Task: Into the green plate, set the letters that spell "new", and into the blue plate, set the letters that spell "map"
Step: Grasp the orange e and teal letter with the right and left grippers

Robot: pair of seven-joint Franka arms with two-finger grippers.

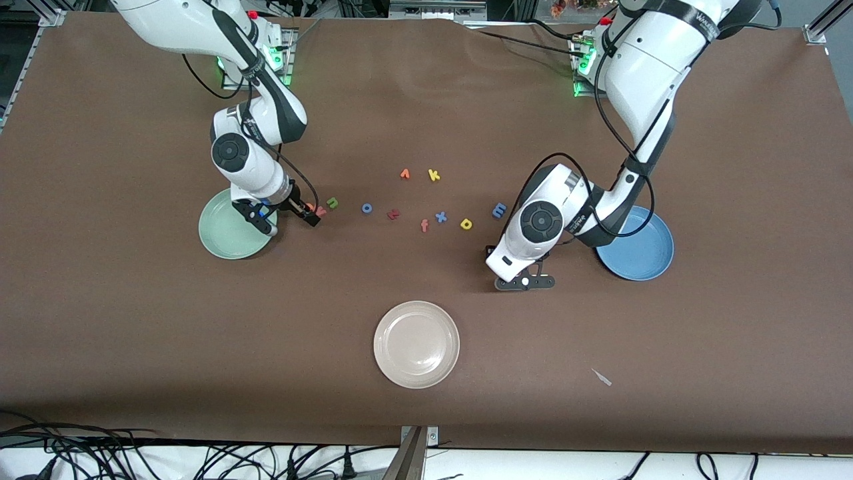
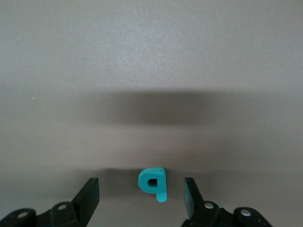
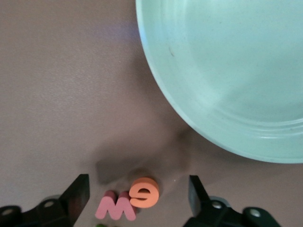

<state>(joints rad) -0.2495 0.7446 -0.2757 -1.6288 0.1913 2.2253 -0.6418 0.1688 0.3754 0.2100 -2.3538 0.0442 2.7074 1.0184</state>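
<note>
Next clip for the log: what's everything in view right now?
green plate: 1, mint, right arm's end.
blue plate: 1, blue, left arm's end.
cream-white plate: 1, nearest the front camera.
loose letters: 9, between the coloured plates: green n, blue o, dark red t, salmon f, blue x, yellow p, blue m, orange letter, yellow k.
orange e, pink w: touching, beside green plate.
teal a: 1, on table.
right gripper: open, astride e and w.
left gripper: open, astride a.
</note>
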